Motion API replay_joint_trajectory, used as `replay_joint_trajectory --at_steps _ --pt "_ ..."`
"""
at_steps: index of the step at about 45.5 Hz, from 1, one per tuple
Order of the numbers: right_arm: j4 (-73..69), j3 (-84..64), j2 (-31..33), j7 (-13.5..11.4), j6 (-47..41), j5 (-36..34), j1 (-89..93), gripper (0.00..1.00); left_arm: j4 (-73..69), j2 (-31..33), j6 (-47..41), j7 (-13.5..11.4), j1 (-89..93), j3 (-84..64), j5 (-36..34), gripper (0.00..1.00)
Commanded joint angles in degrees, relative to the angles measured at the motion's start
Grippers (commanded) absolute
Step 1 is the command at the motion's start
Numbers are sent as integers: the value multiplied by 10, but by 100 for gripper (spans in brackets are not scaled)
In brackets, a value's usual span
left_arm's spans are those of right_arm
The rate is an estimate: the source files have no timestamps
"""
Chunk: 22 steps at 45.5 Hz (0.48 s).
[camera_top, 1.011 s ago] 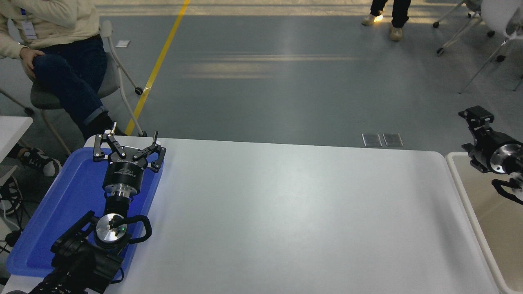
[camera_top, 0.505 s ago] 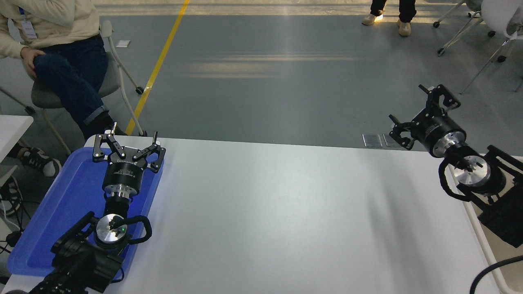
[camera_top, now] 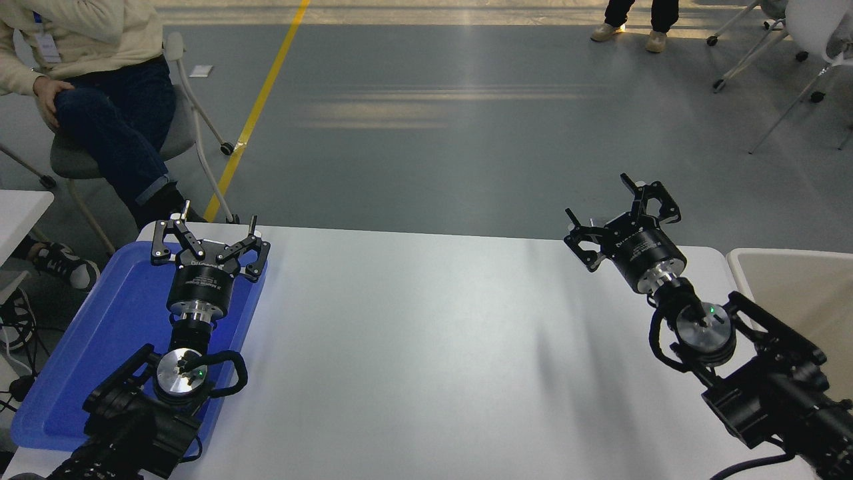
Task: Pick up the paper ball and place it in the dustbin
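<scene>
Using the white table as ref for everything.

Right gripper sits over the table's far right corner, arm coming in from the near right, wrist angled up and away from you. Fingers spread wide, nothing between them.

Left gripper is at the table's far left corner, over the blue tray that lies along the table's left edge. Fingers wide apart too, holding nothing. Arm runs back along the tray to the near left corner.

Dustbin: cream tub just off the table's right edge, rim next to the table edge, right arm's elbow section overlapping its near part. You only get a partial look inside; the part visible is bare beige floor.

Paper ball: can't locate it. Not on the table top, not in either gripper, not in the visible bit of the bin. Can't tell if it's in the hidden part of the bin.

Beyond the table's far left corner: a person seated on a chair, cream top, dark jeans. Far beyond the table's back edge, 2nd person's feet on the grey floor, plus a yellow floor line running diag toward the table's far left corner.
</scene>
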State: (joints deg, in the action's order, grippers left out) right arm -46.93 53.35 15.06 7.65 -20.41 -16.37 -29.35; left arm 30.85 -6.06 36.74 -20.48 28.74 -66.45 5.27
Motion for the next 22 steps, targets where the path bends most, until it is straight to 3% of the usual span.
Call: replay_joint_trajectory --at_steps 1,22 --pt "57 11 -14 -2 -79 -2 26 100 0 0 1 0 0 0 0 100" --pt "99 4 -17 -6 -119 -9 34 100 0 0 0 0 0 0 0 100"
